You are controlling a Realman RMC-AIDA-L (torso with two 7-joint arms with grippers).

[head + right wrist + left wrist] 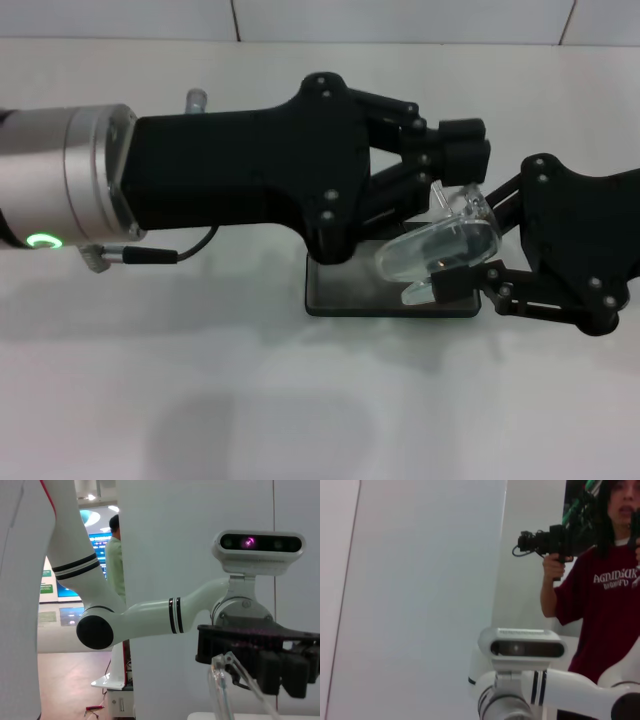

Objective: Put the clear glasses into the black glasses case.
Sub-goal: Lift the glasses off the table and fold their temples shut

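In the head view the clear glasses (pixel 440 245) hang high above the black glasses case (pixel 345 290), held between the fingers of my right gripper (pixel 478 242), which comes in from the right. One thin clear arm of the glasses (pixel 220 680) sticks up toward the left gripper. The case lies open on the table with its grey lining showing, partly hidden by the glasses and the left hand. My left gripper (pixel 465 145) reaches across from the left and hovers just behind the glasses, fingers closed on the tip of that thin clear arm. The left wrist view shows none of these things.
The white table (pixel 200 400) stretches toward the front. A small metal stub (pixel 196 99) shows behind the left arm. A person with a camera (pixel 600 575) stands beyond the robot's head camera (pixel 525 647).
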